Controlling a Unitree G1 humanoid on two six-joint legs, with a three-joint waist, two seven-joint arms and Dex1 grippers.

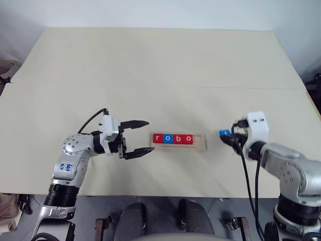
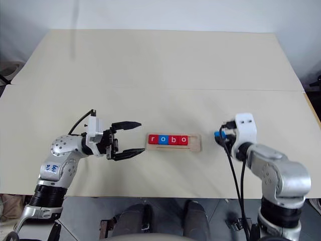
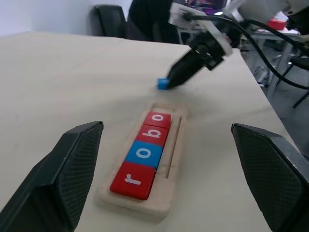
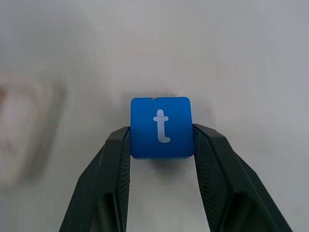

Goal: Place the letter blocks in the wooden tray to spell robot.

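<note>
The wooden tray (image 1: 200, 145) lies near the table's front edge and holds several letter blocks (image 1: 173, 138) in a row reading r, o, b, o: red, blue, red, red. Its right end slot is bare. To the right of the tray, my right gripper (image 4: 161, 140) is shut on a blue block (image 4: 161, 126) marked t, held a little above the table; the same blue t block (image 1: 224, 133) shows from the head. Left of the tray, my left gripper (image 1: 144, 136) stands open, pointing at the tray's left end, with nothing between its fingers.
The beige table (image 1: 160, 60) stretches wide behind the tray, with a seam across its middle. In the left wrist view, dark chairs (image 3: 112, 19) and cables stand beyond the table's far edge.
</note>
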